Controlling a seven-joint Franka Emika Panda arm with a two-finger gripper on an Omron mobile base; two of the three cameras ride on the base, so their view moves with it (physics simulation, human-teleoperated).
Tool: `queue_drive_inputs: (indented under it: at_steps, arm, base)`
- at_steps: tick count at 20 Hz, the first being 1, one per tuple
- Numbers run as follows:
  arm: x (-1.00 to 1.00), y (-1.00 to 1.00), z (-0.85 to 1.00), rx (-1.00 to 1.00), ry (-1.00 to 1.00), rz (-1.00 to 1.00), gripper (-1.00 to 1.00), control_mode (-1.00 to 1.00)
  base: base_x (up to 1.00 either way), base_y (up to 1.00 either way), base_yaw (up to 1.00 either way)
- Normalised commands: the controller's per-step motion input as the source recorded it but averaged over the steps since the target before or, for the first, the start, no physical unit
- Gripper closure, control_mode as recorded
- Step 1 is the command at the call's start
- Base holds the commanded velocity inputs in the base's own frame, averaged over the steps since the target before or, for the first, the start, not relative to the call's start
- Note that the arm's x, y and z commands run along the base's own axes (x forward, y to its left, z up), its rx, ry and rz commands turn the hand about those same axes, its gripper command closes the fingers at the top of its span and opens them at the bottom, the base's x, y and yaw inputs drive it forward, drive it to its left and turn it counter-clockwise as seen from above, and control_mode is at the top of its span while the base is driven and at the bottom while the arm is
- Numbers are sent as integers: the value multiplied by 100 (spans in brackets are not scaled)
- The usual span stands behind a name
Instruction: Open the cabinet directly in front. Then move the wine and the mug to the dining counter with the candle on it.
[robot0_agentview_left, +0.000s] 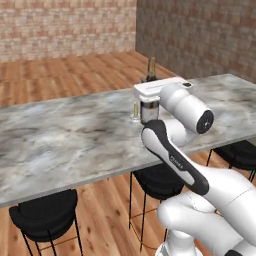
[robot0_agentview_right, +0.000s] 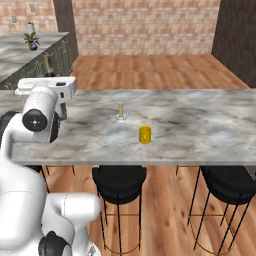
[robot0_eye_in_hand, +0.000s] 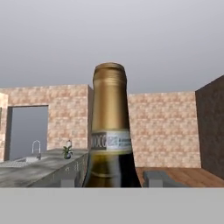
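Black round stools (robot0_agentview_right: 119, 178) on thin legs, wood plank floor (robot0_agentview_right: 150, 67), brick walls (robot0_agentview_right: 145, 25), small potted plant (robot0_agentview_right: 31, 40)

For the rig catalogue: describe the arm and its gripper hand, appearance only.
The arm is glossy white with rounded, tube-like links. A black band runs along one link, with small pale lettering too small to read. A dark round joint cap with small pale dots shows at the wrist. The gripper has a flat, white, box-shaped hand. No loose cables show.
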Motion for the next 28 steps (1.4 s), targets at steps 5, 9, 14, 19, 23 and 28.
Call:
queue_drive_inputs:
  at_steps: [5,9,14,19,23,28]
  arm:
    - [35,-6,-18,0,11,0,100,-100]
    - [77,0,-13,0,17,0,100,-100]
    - [96,0,-21,0,20,0,100,-100]
    - [80,0,-38,0,11,0,100,-100]
    - [42,0,-13,0,0,0,100,-100]
    - [-13,-9,-43,1,-7,7,100,-100]
  base:
    - [0,0,0]
    - [0,0,0]
    - [0,0,0]
    - [0,0,0]
    - [0,0,0]
    - [0,0,0]
